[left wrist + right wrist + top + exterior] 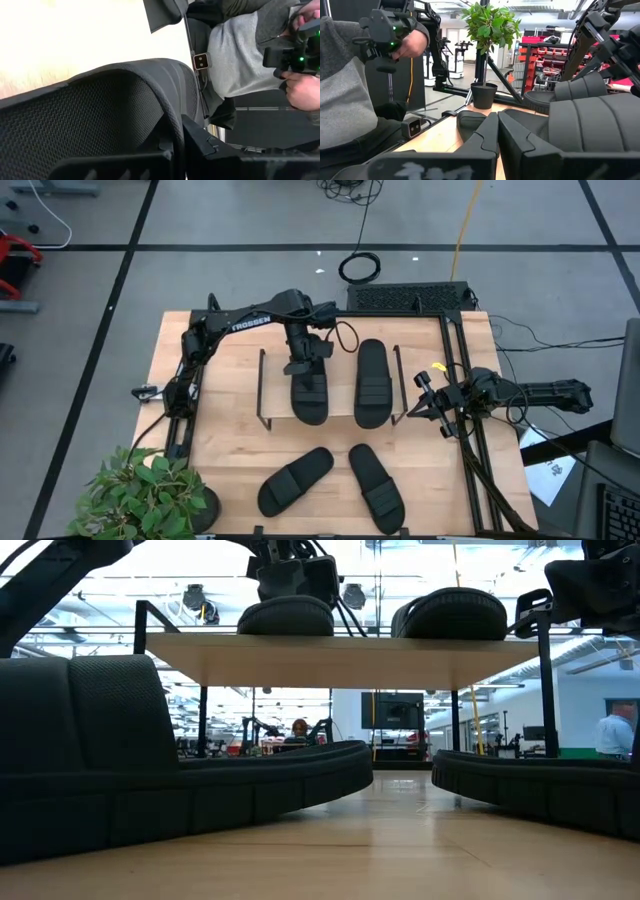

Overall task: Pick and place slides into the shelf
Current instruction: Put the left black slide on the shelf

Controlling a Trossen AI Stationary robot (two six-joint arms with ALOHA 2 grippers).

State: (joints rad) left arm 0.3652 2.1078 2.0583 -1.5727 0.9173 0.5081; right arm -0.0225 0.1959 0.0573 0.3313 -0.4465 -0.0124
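Shelf (340,418): 2 slides on plank top, side by side.
Left gripper (302,368): over one shelf slide (309,394), fingers clamped on its strap.
Other shelf slide (372,383): free.
2 slides on table (225,435), front of shelf.
Right gripper (428,398): beside shelf end, fingers together, empty.

Four cameras, one table.
Overhead looked straight down; low camera sat level, close in front of slides (200,790); both showed the shelf (340,422).
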